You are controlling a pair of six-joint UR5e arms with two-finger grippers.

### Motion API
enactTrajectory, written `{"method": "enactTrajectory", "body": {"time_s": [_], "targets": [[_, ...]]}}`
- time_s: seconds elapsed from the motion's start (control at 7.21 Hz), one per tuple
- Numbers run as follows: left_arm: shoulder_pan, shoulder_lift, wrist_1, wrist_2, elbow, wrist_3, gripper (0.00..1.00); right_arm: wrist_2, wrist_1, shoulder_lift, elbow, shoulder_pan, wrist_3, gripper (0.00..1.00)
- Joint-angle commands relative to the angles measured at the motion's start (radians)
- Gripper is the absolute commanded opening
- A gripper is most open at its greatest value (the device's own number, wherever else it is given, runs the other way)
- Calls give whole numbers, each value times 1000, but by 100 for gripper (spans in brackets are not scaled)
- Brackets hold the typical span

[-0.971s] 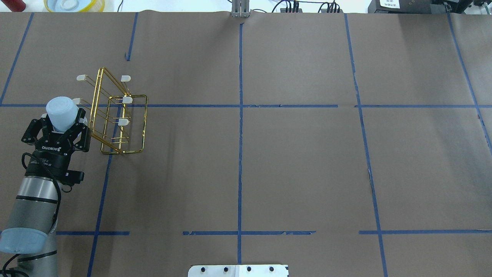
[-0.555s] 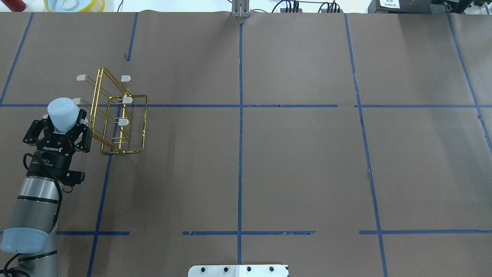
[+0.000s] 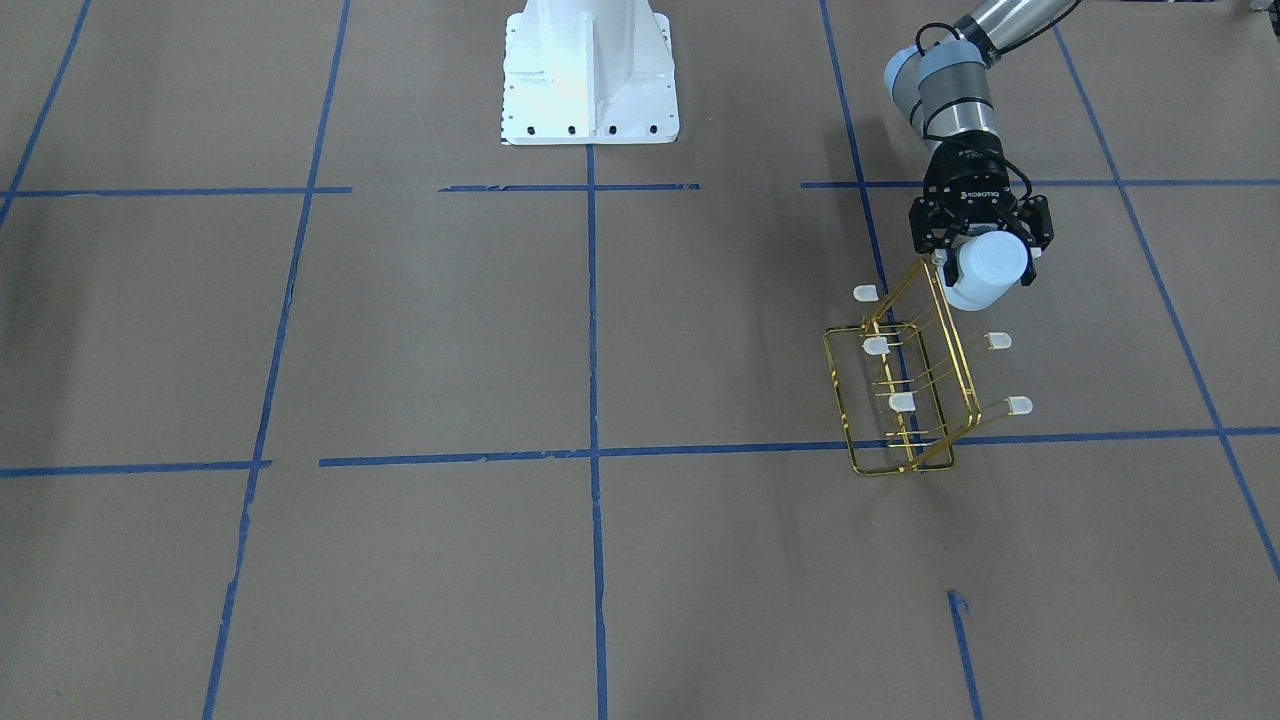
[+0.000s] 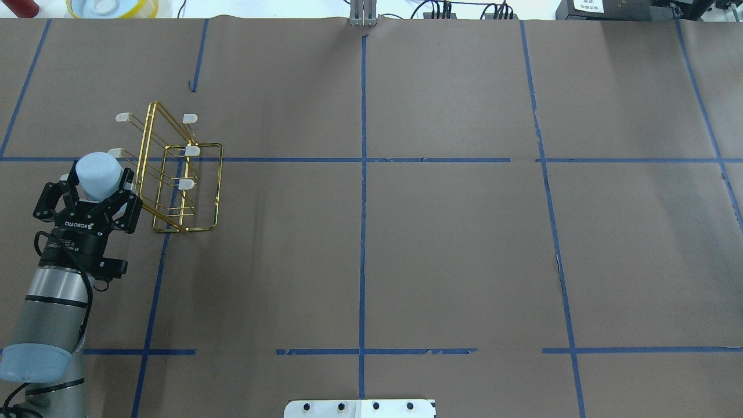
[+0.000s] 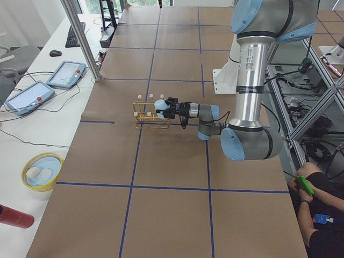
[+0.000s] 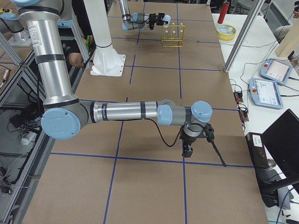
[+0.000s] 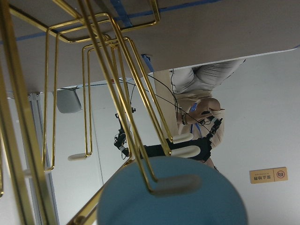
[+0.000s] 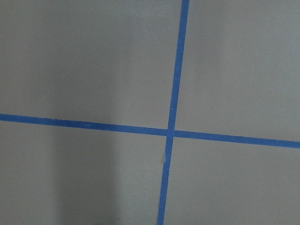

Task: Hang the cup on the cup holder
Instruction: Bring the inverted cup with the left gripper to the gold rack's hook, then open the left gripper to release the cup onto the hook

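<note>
Danger: may clip prong cap (image 7: 176, 184) with cup (image 4: 98, 171), shoving or tipping holder (image 4: 174, 171). Releases cup from left gripper (image 4: 97, 186), beside holder near bench's (image 4: 441, 244) left edge. Right gripper open and empty.

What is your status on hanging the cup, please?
Left end effector opening to release cup, beside cup holder prongs. Right end effector: open, empty. Nothing in the way.

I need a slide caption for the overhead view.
Left gripper releases the cup near the prongs of the gold cup holder.
</note>
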Motion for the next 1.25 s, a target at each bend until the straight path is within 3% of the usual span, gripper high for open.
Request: {"method": "enactTrajectory", "body": {"time_s": [0.0, 0.42, 0.69, 1.11], "targets": [[-3, 7, -4, -2, -29, 0, 100, 0, 0, 0, 0, 1, 0, 100], [-12, 50, 31, -5, -133, 13, 100, 0, 2, 0, 0, 1, 0, 100], [-20, 136, 122, -113, -267, 171, 100, 0, 0, 0, 0, 1, 0, 100], [-127, 214, 174, -250, -313, 470, 100, 0, 0, 0, 0, 1, 0, 100]]}}
